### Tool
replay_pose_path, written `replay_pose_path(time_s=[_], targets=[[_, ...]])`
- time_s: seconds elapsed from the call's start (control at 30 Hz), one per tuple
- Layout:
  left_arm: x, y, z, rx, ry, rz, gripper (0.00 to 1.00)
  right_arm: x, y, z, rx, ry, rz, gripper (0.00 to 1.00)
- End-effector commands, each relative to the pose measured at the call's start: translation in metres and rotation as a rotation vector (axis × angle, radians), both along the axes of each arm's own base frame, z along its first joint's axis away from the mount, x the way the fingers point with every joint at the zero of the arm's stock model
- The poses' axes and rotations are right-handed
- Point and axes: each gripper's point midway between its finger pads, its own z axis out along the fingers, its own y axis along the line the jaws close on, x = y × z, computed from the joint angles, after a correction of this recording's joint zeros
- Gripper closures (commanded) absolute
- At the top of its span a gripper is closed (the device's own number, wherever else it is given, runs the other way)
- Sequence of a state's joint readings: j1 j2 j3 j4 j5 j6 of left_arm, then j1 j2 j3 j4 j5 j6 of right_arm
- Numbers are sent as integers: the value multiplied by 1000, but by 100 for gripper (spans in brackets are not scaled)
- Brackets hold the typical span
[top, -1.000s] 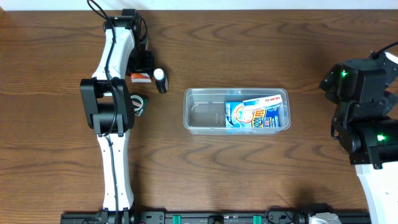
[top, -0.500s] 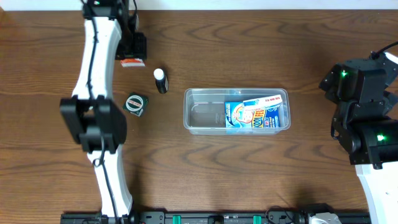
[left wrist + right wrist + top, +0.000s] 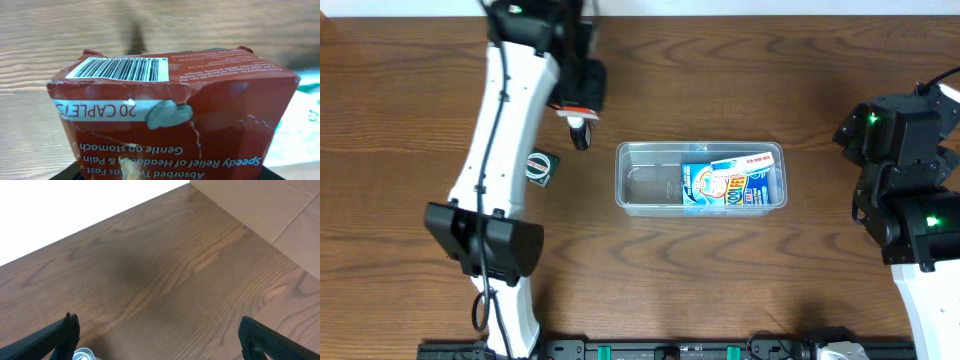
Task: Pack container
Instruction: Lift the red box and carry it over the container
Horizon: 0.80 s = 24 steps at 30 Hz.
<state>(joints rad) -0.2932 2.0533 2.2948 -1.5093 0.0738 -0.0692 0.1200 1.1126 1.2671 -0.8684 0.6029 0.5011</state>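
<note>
The clear container sits mid-table and holds a blue and white packet in its right half. My left gripper is shut on a dented red caplet box and holds it above the table, up and left of the container. In the left wrist view the red box fills the frame, and the jaws barely show at the bottom edge. My right gripper is open and empty over bare wood; its arm is folded at the right edge.
A small black and white bottle lies just below the held box. A square dark box lies left of the container, beside the left arm. A cardboard surface shows at the far right in the right wrist view.
My left gripper went to the far edge with the red box, then swung right and now holds it over the small bottle. The right arm has not moved.
</note>
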Motion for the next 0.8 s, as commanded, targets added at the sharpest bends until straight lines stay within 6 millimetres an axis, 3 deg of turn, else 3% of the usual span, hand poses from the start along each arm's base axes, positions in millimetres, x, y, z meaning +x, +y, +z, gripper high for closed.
replay_pose_path(time_s=[0.0,0.37,0.57,0.77], targets=[[-14,-27,7,-25,-2,9,38,-1,-6,5,-5,-16,-32,1],[-57,-113,1,-33,15,-8,38,-1,-6,5,-5,-16,-32,1],[-66,-131,-19,-15,30,48,38,-1,-6,5,-5,-16,-31,1],[-71,-130,-59,14,89,136,40,-1,-6,5,-5,-16,-32,1]])
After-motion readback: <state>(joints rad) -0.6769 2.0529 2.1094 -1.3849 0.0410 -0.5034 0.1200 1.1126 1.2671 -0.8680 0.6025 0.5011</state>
